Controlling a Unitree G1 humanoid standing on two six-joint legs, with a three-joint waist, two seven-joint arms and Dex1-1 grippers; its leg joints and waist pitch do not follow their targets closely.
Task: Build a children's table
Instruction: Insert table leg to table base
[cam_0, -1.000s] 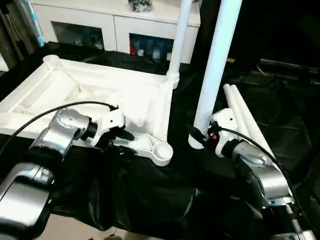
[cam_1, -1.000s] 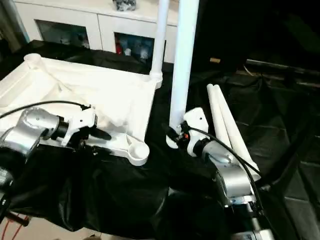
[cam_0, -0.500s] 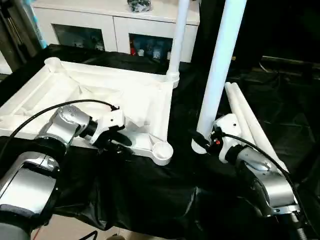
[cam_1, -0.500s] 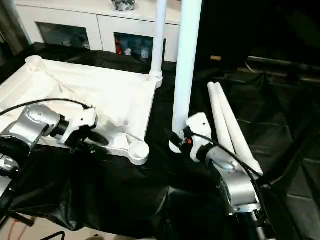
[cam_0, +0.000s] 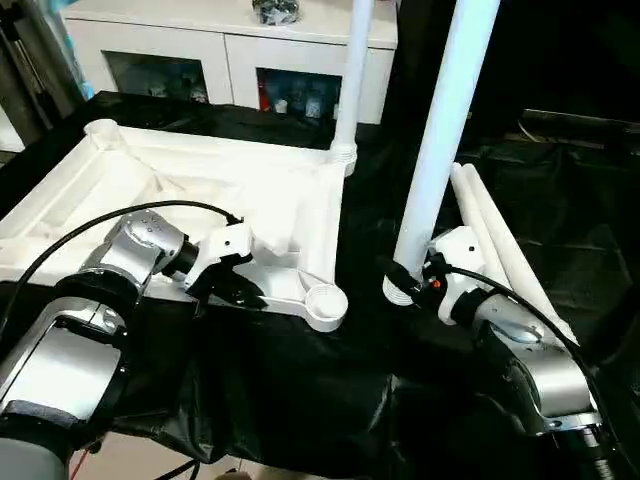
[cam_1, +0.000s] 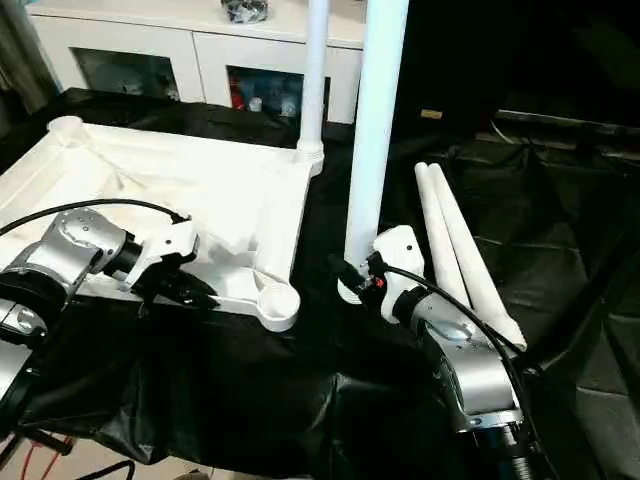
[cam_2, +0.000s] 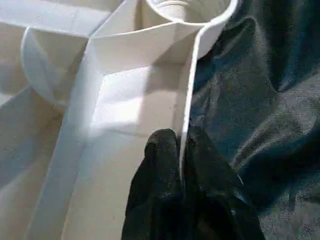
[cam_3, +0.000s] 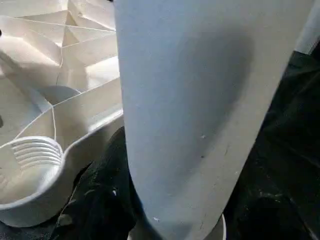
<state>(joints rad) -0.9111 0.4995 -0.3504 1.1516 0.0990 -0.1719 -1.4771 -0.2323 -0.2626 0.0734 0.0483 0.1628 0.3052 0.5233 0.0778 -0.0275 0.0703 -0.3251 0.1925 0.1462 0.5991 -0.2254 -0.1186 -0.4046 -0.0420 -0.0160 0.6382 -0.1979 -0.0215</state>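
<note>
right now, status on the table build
Left gripper shut on tabletop rim. Right gripper shut on upright leg, beside empty corner socket. Two spare legs lying right.

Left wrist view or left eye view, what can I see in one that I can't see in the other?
Left wrist view: the jaws of the left gripper pinch the rim, one on each side. Left eye view: the right gripper holds an upright leg, another leg stands in the far socket, two loose legs lie beside, and a cabinet stands behind. Both: the white table top, its near corner socket, the black cloth.
</note>
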